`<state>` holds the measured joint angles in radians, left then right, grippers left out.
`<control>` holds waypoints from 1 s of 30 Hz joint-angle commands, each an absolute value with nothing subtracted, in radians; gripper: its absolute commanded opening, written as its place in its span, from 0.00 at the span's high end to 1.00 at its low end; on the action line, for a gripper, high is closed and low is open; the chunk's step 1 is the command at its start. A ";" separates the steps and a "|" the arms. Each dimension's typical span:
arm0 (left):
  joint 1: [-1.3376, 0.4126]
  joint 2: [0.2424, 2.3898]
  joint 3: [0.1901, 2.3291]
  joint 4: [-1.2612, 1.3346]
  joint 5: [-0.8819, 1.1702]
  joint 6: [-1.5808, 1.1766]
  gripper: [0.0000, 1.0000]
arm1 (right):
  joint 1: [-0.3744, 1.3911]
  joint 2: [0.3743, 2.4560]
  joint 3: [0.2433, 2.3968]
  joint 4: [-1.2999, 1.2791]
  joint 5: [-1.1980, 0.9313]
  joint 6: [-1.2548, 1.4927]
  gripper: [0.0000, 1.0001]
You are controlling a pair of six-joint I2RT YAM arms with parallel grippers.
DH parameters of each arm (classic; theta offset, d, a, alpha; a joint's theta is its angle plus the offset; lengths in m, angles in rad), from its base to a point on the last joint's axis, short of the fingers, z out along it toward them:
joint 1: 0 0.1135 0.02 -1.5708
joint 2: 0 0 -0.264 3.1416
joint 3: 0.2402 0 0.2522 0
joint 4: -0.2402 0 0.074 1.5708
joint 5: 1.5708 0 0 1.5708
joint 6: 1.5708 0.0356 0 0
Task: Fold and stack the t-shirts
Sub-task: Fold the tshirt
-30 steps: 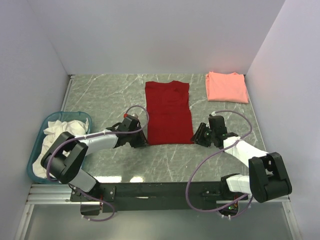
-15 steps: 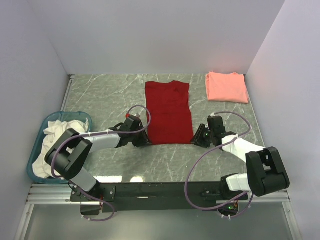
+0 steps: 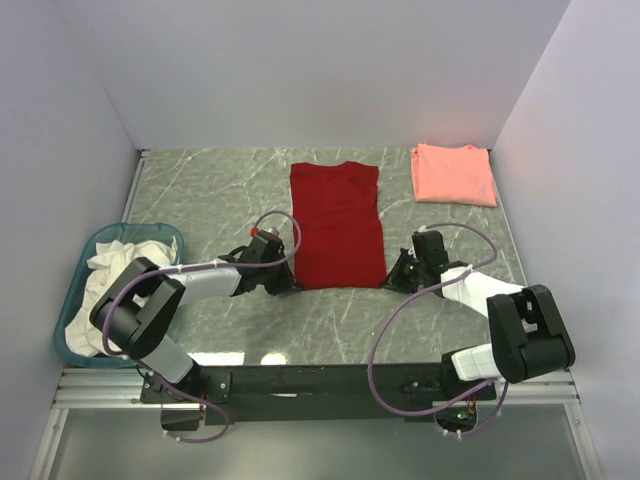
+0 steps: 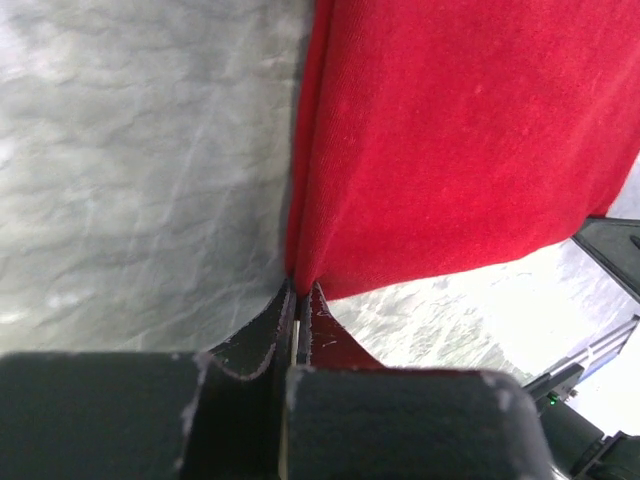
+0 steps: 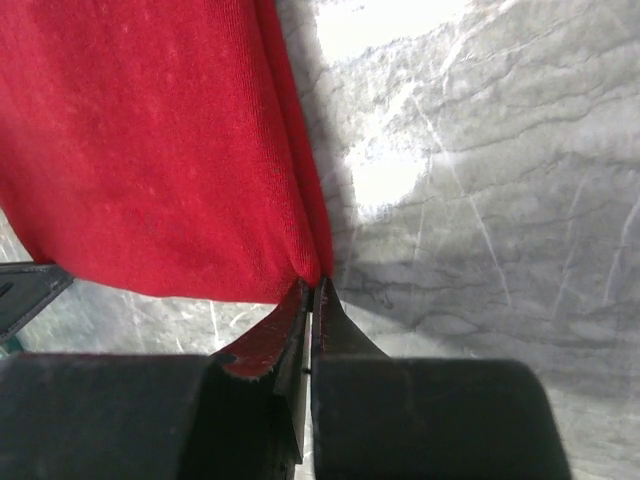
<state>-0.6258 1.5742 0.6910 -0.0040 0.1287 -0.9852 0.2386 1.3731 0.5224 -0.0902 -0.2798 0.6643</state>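
A deep red t-shirt (image 3: 337, 225) lies folded into a long strip in the middle of the table, collar end far. My left gripper (image 3: 291, 283) is shut on its near left corner; the wrist view shows the red cloth (image 4: 450, 150) pinched at the fingertips of the left gripper (image 4: 300, 287). On the other side my right gripper (image 3: 390, 281) is shut on the near right corner, where the red cloth (image 5: 150, 150) meets the tips of the right gripper (image 5: 315, 283). A salmon-pink t-shirt (image 3: 453, 173) lies folded at the far right.
A teal basket (image 3: 75, 290) holding white cloth (image 3: 110, 265) stands at the table's left edge. White walls close the table in at the back and both sides. The marbled grey table (image 3: 210, 190) shows around the shirts.
Both grippers moved in to the red t-shirt's near corners and closed on them. The shirts themselves have not shifted.
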 commanded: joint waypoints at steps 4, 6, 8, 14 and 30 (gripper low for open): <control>-0.638 1.441 0.632 -0.086 0.080 -0.979 0.99 | 0.252 1.260 0.462 -0.084 -0.324 0.660 1.00; -0.647 1.383 0.591 -0.095 0.078 -0.985 0.99 | 0.256 1.198 0.420 -0.090 -0.334 0.661 1.00; -0.663 1.339 0.554 -0.110 0.069 -0.997 0.99 | 0.261 1.136 0.379 -0.106 -0.345 0.664 1.00; -0.751 1.158 0.456 -0.153 0.028 -1.060 0.99 | 0.291 0.913 0.269 -0.172 -0.391 0.690 1.00; -1.048 0.608 0.302 -0.425 -0.123 -1.305 0.99 | 0.374 0.196 0.161 -0.644 -0.436 0.792 1.00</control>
